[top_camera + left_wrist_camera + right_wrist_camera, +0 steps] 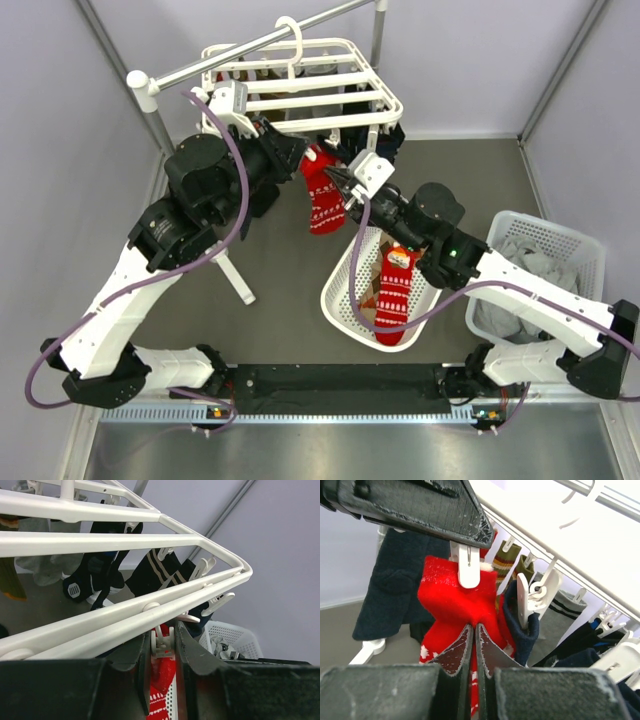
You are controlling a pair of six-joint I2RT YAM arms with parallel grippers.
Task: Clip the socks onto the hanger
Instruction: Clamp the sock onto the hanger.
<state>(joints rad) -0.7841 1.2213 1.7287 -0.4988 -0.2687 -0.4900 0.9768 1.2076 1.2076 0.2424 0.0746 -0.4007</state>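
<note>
Noted right pincer (475,640) pinched flat on a fold of sock (452,600), no gap past the cloth itself. Grips just under the sock's top edge. Read as a hold that keeps the edge raised and presented at clip height.

Found clip (469,567) straight above that pinch, its lower end lying over the sock's top edge. Cannot tell whether already biting or only laid over.

Found left pincer (162,640) narrow, straddling the upper end of the same clip, one finger close on each side. Looks to be in contact, but cannot confirm any squeeze. Placed there, presumably, to press the clip open while the other side feeds cloth in.

Saw red cloth hanging straight down beneath the left pincer.

Traced the clip up to the front bar of hanger (100,540), just above both pincers.

Logged navy sock (525,630) in the neighbouring clip, just right of the right pincer. Logged striped and dark pairs farther along, already hung.

Logged basket (328,290) well below the right pincer, toward the arm bases, with spare sock (395,290) lying in it, not yet hung.

Judged step: seating the edge in the clip. Next: let the clip close before opening the right pincer. Otherwise risks a drop.
</note>
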